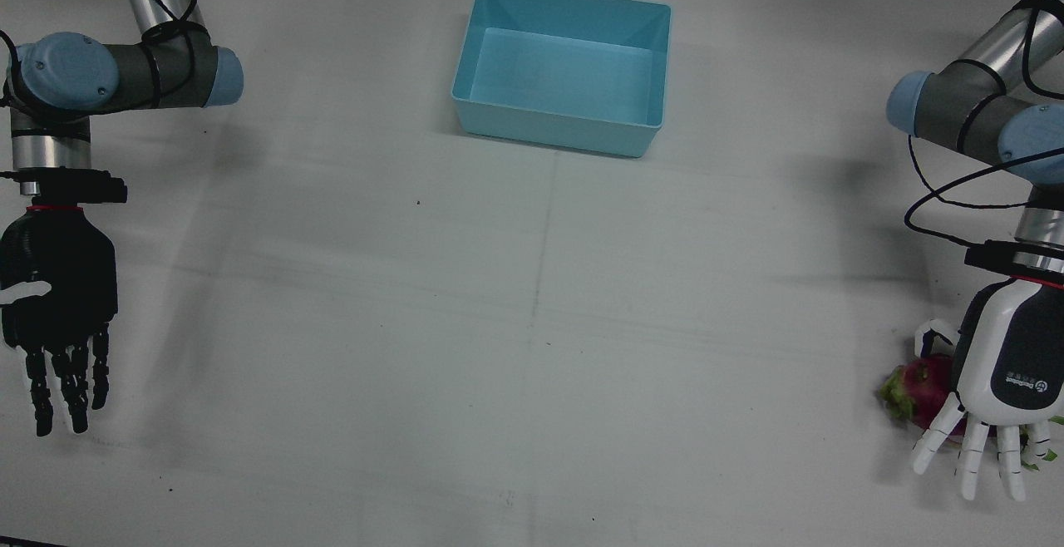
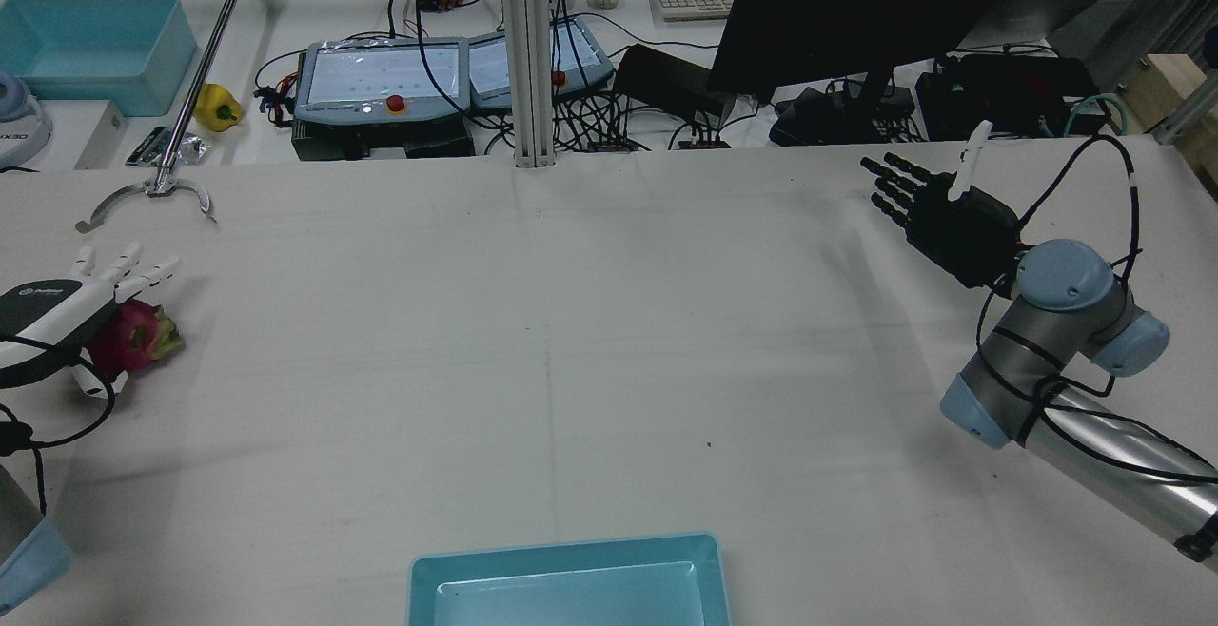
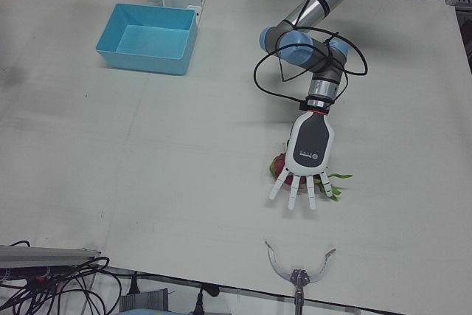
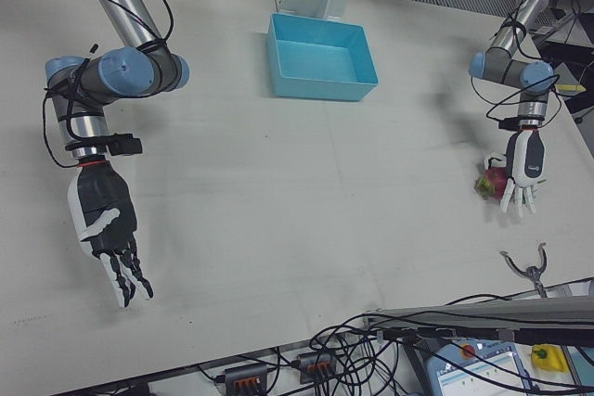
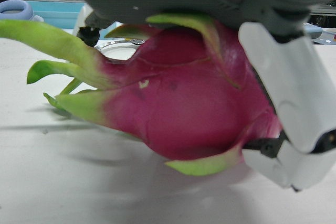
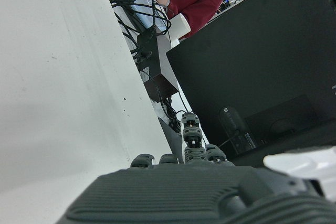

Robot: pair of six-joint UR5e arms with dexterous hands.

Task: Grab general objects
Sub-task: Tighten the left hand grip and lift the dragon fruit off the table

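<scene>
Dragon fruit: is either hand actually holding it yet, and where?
Not held yet. The left hand lies over the dragon fruit, which rests on the table, fingers spread beyond it. The right hand is open and empty.

Front view looks almost straight down, the rear view faces it across the same white table point(image 2: 571, 341), and both share the blue bin point(image 1: 565, 69) between the arms.
</scene>
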